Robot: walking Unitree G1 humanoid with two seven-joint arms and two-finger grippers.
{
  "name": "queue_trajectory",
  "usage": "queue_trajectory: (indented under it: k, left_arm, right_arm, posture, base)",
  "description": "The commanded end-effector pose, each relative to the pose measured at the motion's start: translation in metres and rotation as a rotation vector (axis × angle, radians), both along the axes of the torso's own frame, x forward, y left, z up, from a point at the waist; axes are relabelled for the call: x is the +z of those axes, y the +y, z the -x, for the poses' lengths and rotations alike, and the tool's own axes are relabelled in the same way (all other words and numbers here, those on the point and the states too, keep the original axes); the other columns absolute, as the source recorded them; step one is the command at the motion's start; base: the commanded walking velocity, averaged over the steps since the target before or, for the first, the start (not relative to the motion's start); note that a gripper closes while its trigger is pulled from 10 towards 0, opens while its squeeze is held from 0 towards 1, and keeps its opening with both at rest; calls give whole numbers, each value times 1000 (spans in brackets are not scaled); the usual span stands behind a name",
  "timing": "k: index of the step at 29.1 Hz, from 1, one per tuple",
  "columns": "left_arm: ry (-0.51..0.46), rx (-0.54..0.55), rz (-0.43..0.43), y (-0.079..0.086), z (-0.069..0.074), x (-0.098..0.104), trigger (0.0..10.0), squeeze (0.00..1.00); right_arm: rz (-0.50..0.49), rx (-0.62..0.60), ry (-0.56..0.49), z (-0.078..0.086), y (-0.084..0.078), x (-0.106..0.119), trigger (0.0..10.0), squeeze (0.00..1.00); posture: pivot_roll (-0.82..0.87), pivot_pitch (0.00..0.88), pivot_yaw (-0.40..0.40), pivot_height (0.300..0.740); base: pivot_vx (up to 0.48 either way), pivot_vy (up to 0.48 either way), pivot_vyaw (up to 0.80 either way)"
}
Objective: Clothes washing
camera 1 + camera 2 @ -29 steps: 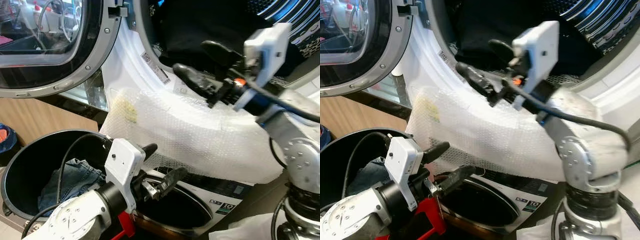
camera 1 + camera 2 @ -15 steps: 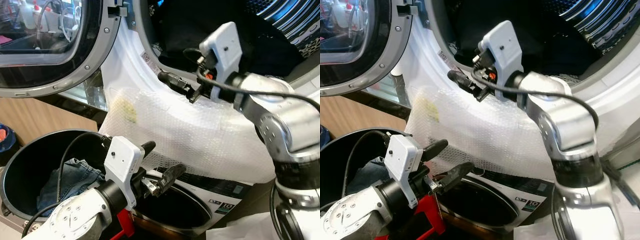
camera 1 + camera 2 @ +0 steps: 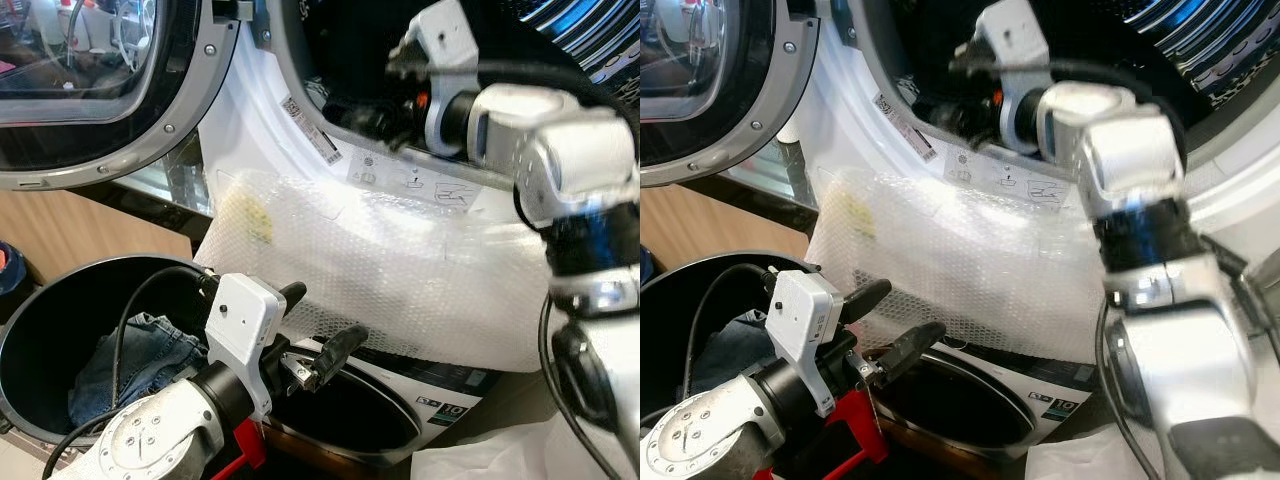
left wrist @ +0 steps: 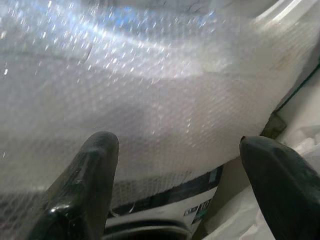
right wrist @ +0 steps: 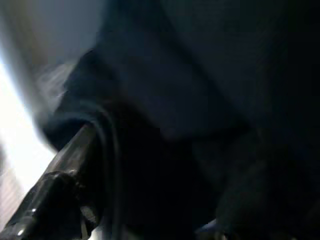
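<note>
- The front-loading white washing machine with a round drum opening (image 3: 300, 150) is seen with its chrome-rimmed glass door (image 3: 110, 90) swung open to the robot's left.
- A sheet of clear bubble wrap (image 3: 400, 270) is draped over the machine's front below the opening and hangs down over a second, lower round opening (image 3: 360, 410).
- Dark, near-black clothing (image 3: 930, 50) is seen lying inside the drum, behind the lower lip of the opening.
- The right gripper (image 3: 365, 118) is positioned at the drum's lower lip, with its fingers reaching into the dark clothing.
- In the right wrist view, one black finger (image 5: 65, 185) is seen against folds of the dark fabric (image 5: 200, 90); the picture is dark and blurred, so it cannot be told whether the fingers are apart or closed on the cloth.
- The left gripper (image 3: 320, 335) is held low in front of the bubble wrap, above the lower opening; its two black fingers (image 4: 85, 185) are spread wide and nothing is held between them.
- A round black plastic bin (image 3: 60, 300) stands on the robot's left, beside the machine.
- Blue denim clothing (image 3: 135, 360) lies inside the bin.
- A black cable (image 3: 135, 315) arcs over the bin's rim to the left wrist.
</note>
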State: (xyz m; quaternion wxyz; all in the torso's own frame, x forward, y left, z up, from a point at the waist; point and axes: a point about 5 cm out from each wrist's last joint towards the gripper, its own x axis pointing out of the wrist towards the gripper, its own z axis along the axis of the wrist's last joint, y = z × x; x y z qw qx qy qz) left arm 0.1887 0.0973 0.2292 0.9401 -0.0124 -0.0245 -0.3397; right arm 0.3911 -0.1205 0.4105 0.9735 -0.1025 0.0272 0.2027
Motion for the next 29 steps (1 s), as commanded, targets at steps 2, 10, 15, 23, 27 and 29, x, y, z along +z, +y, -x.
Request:
queue_trajectory:
  k: [2, 10, 15, 23, 27, 29]
  left_arm:
    - [-12, -13, 2, -3, 6, 3, 10000, 0]
    - [-2, -7, 9, -4, 7, 1, 10000, 0]
    - [1, 7, 12, -3, 7, 1, 10000, 0]
    - [14, 32, 18, -3, 10, 0, 10000, 0]
    - [22, 40, 17, -1, 12, -1, 10000, 0]
    - [32, 52, 13, 1, 14, -3, 10000, 0]
  right_arm:
    - [14, -179, -74, -6, -26, 11, 10000, 0]
    - [19, -343, -279, -6, -28, 42, 10000, 0]
    - [-131, -420, -423, -6, -20, 58, 10000, 0]
    - [-148, -328, -412, -15, 20, 35, 10000, 0]
    - [-14, -154, -359, -16, 49, 19, 10000, 0]
    - [45, -103, -355, -16, 49, 18, 10000, 0]
  posture:
    - [41, 188, -208, 740]
    - [37, 185, -221, 740]
    - [47, 178, -231, 740]
    - [57, 201, -234, 740]
    - [59, 219, -236, 740]
    - [59, 227, -238, 740]
  base:
    - [0, 0, 0]
    - [0, 0, 0]
    - [0, 0, 0]
    - [0, 0, 0]
    - [0, 0, 0]
    - [0, 0, 0]
